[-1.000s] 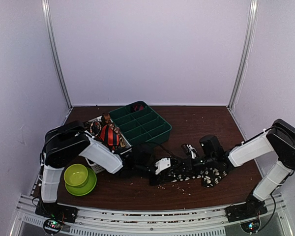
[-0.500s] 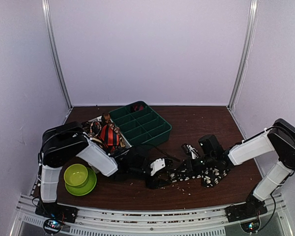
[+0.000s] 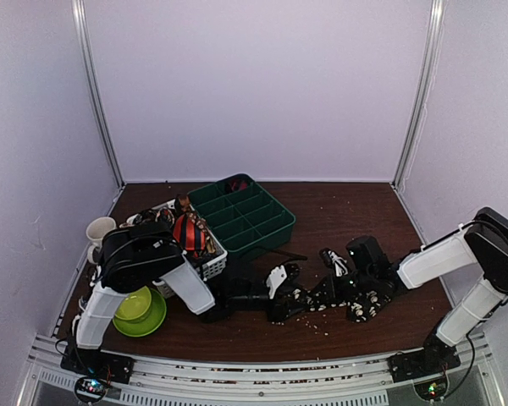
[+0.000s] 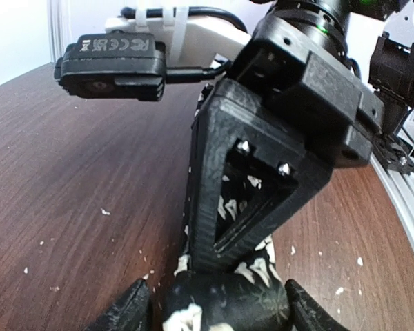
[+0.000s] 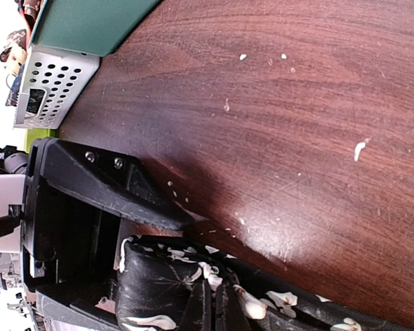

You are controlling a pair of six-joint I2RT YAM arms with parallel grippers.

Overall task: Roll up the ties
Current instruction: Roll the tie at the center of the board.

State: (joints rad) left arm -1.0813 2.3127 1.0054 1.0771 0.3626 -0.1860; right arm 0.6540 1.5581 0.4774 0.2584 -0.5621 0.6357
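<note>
Left gripper point(image 4: 217, 308) low, astride tie point(image 5: 159, 276)

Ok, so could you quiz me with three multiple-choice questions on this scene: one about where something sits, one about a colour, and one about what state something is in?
1. Where is the green bowl?
A far right corner
B near left, on a green plate
C middle of the back edge

2. What colour are the spots on the black tie?
A blue
B red
C cream-white

3. How are the right gripper's fingers?
A pressed together
B spread wide
C out of sight

Answers:
1 B, the overhead view shows the bowl resting on the plate beside the left arm.
2 C, pale flowers dot the dark fabric.
3 A, its wrist view shows no gap between them.
</note>
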